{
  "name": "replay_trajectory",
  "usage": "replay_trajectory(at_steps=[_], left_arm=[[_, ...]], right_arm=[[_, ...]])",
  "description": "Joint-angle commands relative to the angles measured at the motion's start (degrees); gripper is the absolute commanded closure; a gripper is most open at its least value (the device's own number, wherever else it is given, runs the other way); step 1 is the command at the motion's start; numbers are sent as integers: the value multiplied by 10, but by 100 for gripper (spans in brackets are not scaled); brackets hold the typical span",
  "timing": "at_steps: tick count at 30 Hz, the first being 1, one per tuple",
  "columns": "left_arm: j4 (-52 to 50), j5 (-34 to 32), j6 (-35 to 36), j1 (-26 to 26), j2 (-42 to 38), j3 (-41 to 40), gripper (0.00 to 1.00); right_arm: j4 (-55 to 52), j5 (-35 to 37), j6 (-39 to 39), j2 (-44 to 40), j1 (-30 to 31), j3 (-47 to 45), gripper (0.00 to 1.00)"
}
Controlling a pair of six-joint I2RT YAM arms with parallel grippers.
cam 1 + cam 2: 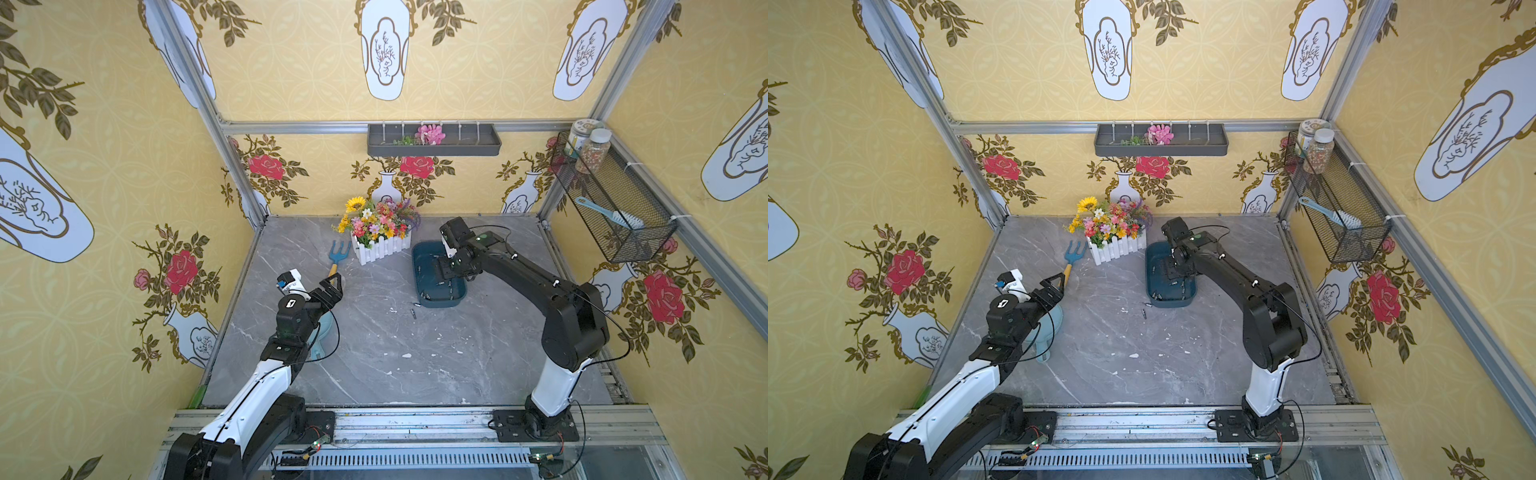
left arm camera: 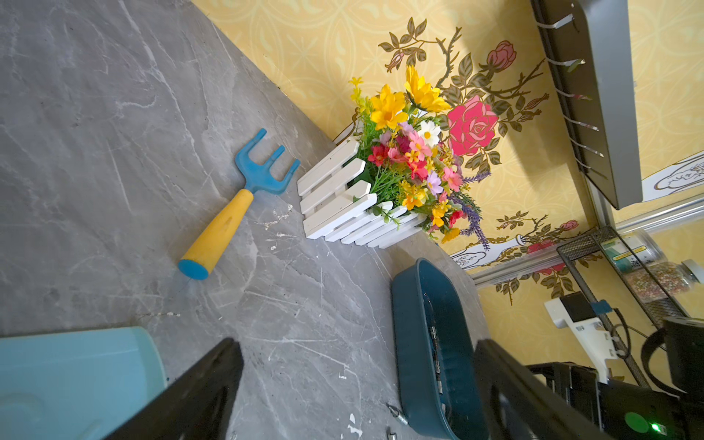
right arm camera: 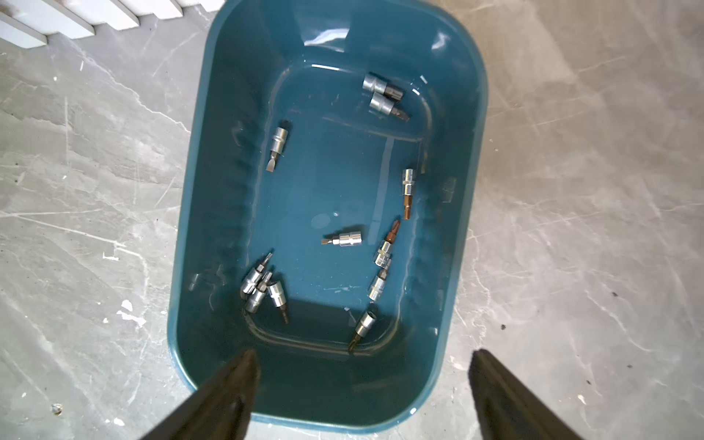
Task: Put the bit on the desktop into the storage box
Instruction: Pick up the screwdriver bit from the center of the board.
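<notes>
R gripper (image 3: 364, 354) jaws wide, empty, over storage box (image 3: 213, 190) w/ several bits (image 3: 346, 240) inside; a bit (image 1: 413, 311) on desktop (image 1: 374, 365) just beside box, its 7 o'clock in a top view; L gripper (image 2: 354, 343) jaws wide, empty
</notes>
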Motion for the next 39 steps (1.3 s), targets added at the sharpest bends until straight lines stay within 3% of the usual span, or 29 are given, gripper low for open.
replay_trajectory(at_steps=[1, 16, 23, 39], left_arm=[[-3, 0, 1, 1, -1, -2, 0], [-28, -17, -7, 1, -14, -11, 0], [-35, -26, -7, 1, -21, -14, 0], [-39, -30, -8, 1, -14, -11, 0]], right_arm=[[0, 32, 13, -16, 18, -8, 3], [27, 32, 86, -22, 178, -40, 3], [51, 6, 103, 24, 211, -43, 0], [80, -29, 110, 88, 214, -51, 35]])
